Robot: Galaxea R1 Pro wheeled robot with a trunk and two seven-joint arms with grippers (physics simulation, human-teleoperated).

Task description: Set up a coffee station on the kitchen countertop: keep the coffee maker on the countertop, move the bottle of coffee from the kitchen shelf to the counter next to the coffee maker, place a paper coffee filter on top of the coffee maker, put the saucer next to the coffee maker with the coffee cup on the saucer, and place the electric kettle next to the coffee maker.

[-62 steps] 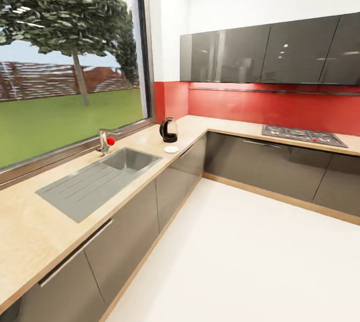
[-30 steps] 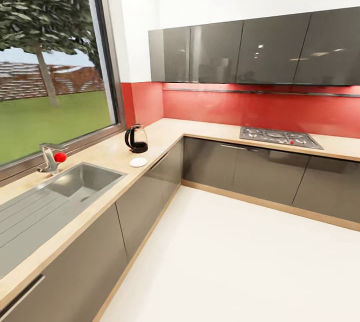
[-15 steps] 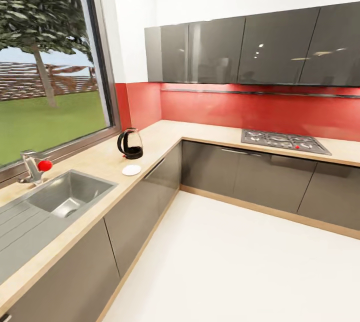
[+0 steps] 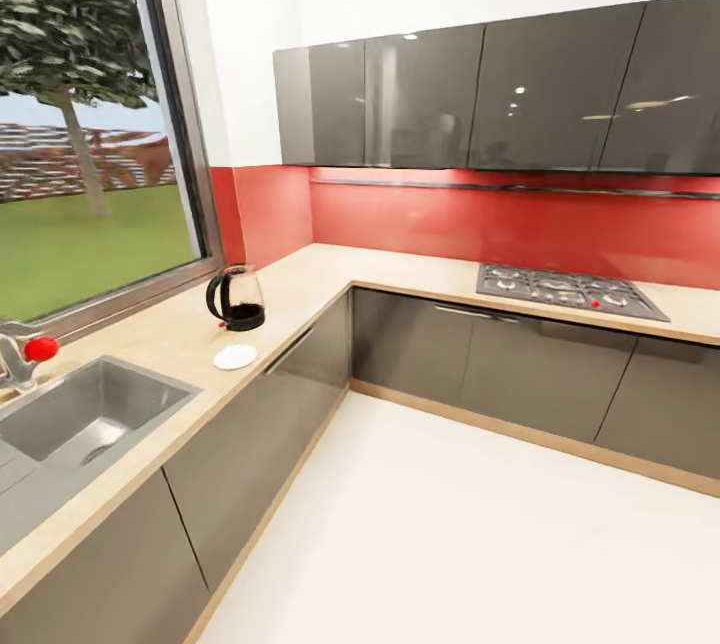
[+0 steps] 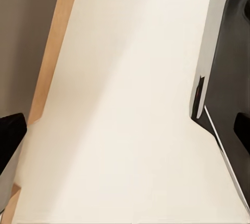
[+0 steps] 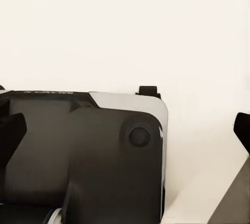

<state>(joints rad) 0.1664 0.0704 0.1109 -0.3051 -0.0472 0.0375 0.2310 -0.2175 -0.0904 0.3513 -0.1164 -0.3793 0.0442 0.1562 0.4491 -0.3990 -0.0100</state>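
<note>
head view, electric kettle (image 4: pixel 236 298) on countertop (image 4: pixel 330 269), saucer (image 4: pixel 235 356) beside it

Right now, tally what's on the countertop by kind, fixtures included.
Electric kettle: 1
Saucer: 1
Sink: 1
Faucet with a red knob: 1
Gas hob: 1
Total: 5, all on the countertop.

Pale cream floor (image 6: pixel 125 31) beyond dark robot base (image 6: pixel 83 156); base has silver-edged corner, round knob (image 6: pixel 139 136) near that corner.
</note>
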